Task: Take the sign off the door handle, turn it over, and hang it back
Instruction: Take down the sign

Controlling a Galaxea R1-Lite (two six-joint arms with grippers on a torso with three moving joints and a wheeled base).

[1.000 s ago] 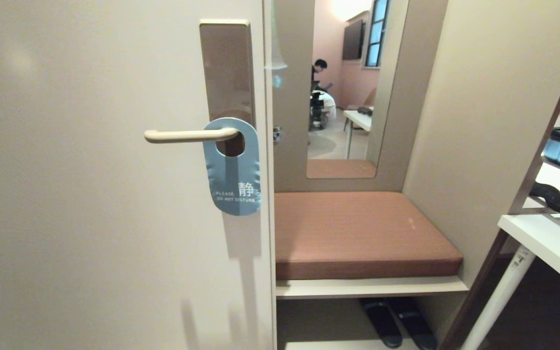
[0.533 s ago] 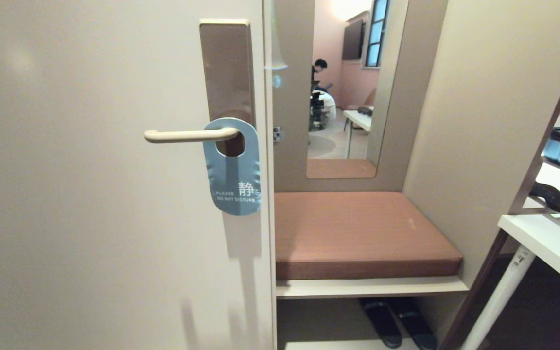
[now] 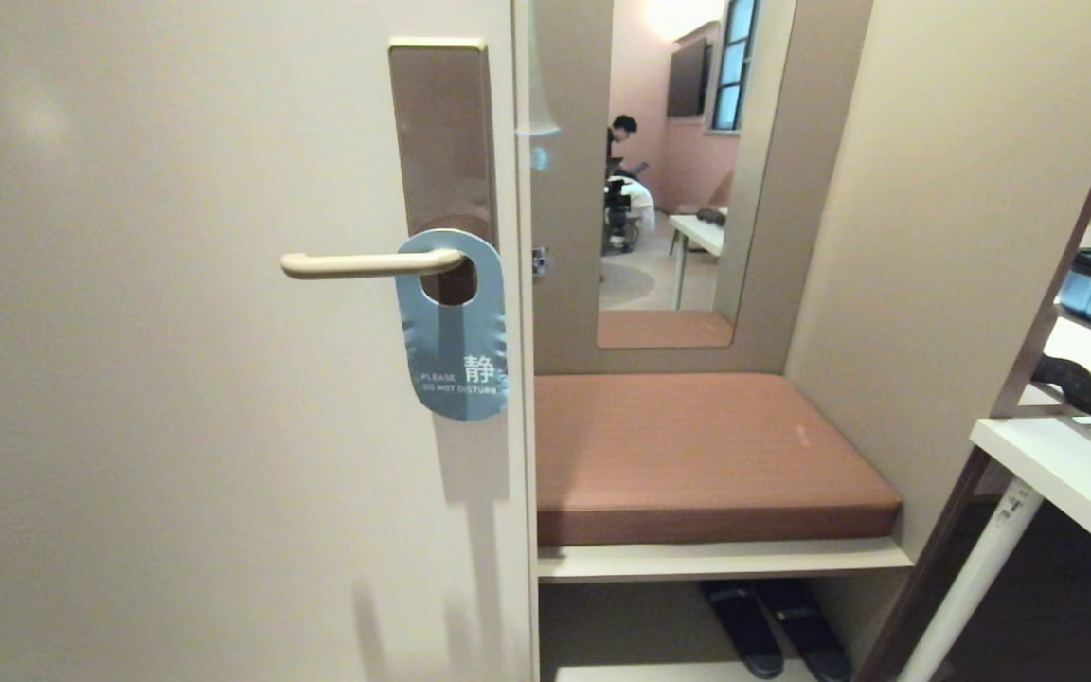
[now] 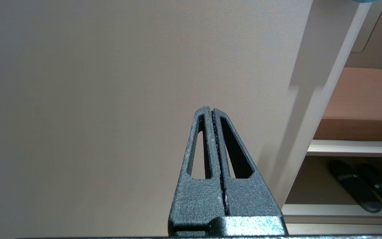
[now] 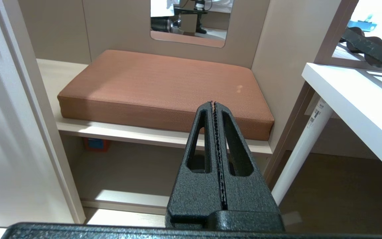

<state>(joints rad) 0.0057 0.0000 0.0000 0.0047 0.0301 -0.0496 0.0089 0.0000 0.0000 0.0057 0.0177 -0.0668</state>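
Nothing begun yet, judging by the layout. Sign point(image 3: 452, 327) hanging blue face out, white lettering low on it, round hole threaded over the door handle point(image 3: 370, 264) close to the elbow, right where the lever meets the brown plate point(image 3: 441, 133); hung that far in, presumably so it cannot slide off the free end. Left gripper point(image 4: 212, 111) with fingers pressed together and holding nothing, aimed at bare door panel point(image 4: 111, 83), sign well above it and off toward the door's edge. Right gripper point(image 5: 214, 103) likewise closed flat and empty, facing the brown bench cushion point(image 5: 164, 83) and the mirror point(image 5: 191, 20) beyond, sign away to its left past the door edge. Neither arm in the head view. Next, likely: jaws parted, a reach up to the sign's lower end, then a slide along the lever toward its free tip.
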